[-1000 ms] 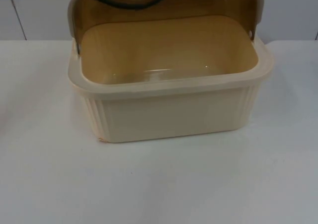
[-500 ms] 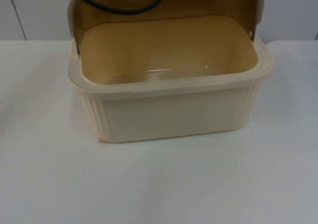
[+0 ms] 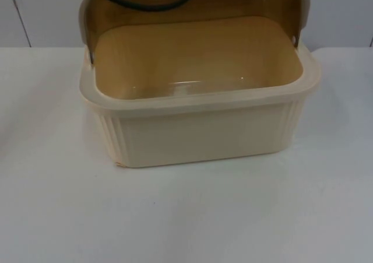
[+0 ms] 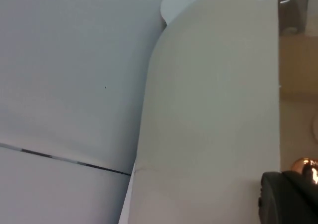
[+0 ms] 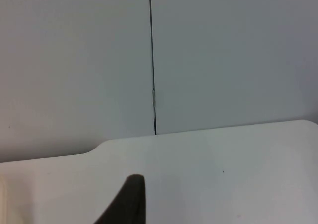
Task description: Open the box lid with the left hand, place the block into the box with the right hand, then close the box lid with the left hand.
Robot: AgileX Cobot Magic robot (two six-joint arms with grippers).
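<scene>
Cream box point(image 3: 198, 129), lid point(image 3: 192, 9) raised, on white counter point(image 3: 186, 216).

Item: ribbed cream box at centre of the top view, standing on the counter in front of the grey partition wall point(image 3: 344, 12); interior bare, no block seen inside. Amber translucent lid tilted up and back at the upper edge of the frame. Left end effector point(image 4: 290, 194): in the left wrist view a black fingertip lies right beside the lid's pale outer face point(image 4: 208, 110); gripper shut. Right end effector point(image 5: 126, 201): one dark fingertip over bare counter point(image 5: 223, 174) near the wall point(image 5: 223, 55); apart or together, cannot tell.
</scene>
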